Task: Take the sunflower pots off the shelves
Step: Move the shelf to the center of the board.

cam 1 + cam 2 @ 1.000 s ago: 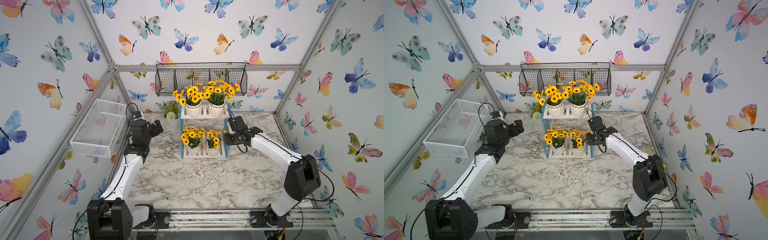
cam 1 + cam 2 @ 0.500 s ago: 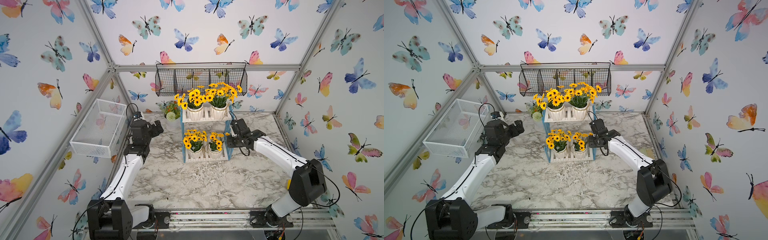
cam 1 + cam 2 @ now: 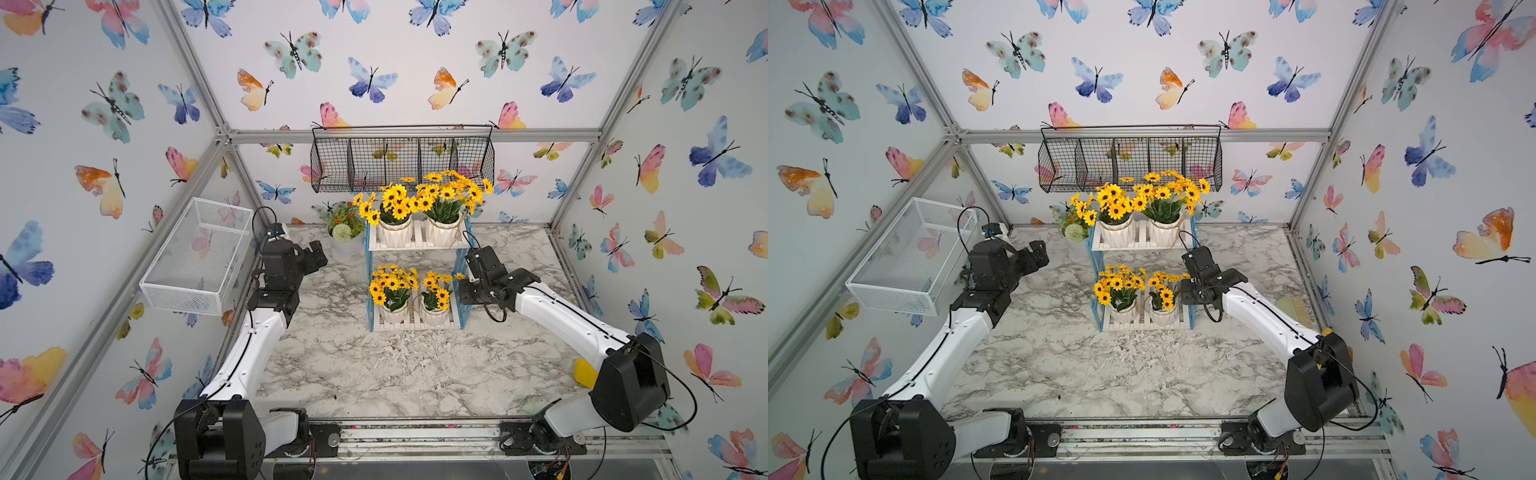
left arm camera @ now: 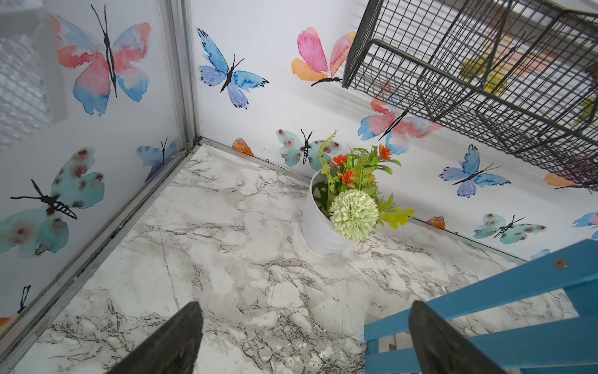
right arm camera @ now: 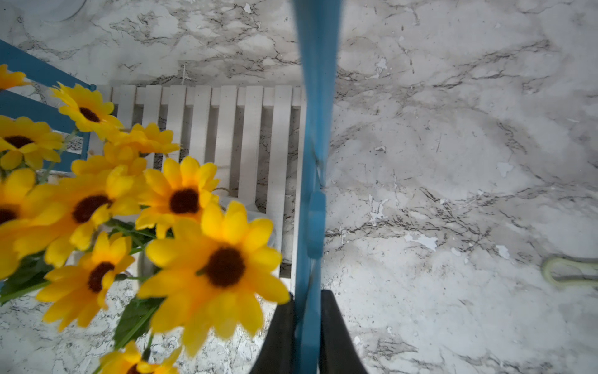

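- While both top views blur the grip, the right wrist view shows the right hand (image 5: 306, 302) clamped on the shelves (image 5: 315, 97).
- Left hand (image 4: 305, 307) gapes, empty.

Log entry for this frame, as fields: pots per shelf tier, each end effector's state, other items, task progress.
upper tier: upper-left sunflower pot, upper-right sunflower pot
lower tier: lower-left sunflower pot, lower-right sunflower pot
right end effector: shut on the shelves, clamping their blue side frame, not a pot
left end effector: open, holding nothing, near the shelves' opposite side
other items: pompom pot on the table; black wire basket; white mesh basket
progress: no pot removed yet
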### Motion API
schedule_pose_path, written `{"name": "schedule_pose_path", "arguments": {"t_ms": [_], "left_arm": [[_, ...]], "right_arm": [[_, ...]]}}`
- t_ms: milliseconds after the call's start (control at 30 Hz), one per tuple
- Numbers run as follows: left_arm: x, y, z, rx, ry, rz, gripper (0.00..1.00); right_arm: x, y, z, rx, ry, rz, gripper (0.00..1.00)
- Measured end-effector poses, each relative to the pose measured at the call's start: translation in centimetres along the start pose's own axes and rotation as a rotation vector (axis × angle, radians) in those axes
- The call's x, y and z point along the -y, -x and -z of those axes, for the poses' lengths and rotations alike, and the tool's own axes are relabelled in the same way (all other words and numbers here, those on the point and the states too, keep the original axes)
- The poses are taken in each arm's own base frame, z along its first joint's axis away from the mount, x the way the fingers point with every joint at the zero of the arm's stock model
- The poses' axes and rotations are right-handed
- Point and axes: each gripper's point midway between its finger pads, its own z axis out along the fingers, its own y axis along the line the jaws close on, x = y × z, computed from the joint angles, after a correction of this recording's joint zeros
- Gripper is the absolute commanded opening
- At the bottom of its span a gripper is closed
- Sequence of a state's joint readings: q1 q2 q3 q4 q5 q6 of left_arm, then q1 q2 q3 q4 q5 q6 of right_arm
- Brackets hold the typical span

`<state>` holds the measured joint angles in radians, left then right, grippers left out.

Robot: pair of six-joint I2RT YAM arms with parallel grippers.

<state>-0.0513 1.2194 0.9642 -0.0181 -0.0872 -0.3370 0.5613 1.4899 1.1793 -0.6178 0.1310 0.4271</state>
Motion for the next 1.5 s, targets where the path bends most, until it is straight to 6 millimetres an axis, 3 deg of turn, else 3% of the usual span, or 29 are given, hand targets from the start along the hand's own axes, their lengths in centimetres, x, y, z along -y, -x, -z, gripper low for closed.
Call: {"name": "schedule_pose_path", "arguments": {"t_ms": [500,767,933,1167,1333,1500], "left_arm": [[0.0,-0.2,0.0,-0.003,0.001,0.0,0.98],[-0.1,-0.3,0.0,-0.006,0.001,0.0,0.98],[-0.1,-0.3,-0.1,-0.006,0.001,0.0,0.98],[-0.1,-0.3,-0.1,-0.007,0.002,0.0,0.98],[-0.1,-0.3,-0.1,-0.007,0.002,0.0,0.98],[-0.1,-0.3,-0.1,-0.007,0.002,0.0,0.98]], "right_arm": [[-0.1,-1.0,0.6,0.006,0.0,-0.031,0.11],[0.0,-1.4,0.7,0.008,-0.001,-0.03,0.07],[0.1,-1.7,0.9,0.009,0.0,-0.024,0.1],[0.0,-1.6,1.1,0.014,0.007,-0.004,0.28],[-0.5,-0.9,2.8,0.063,0.045,0.017,0.41],[-0.6,0.3,5.4,0.146,0.076,0.038,0.68]]}}
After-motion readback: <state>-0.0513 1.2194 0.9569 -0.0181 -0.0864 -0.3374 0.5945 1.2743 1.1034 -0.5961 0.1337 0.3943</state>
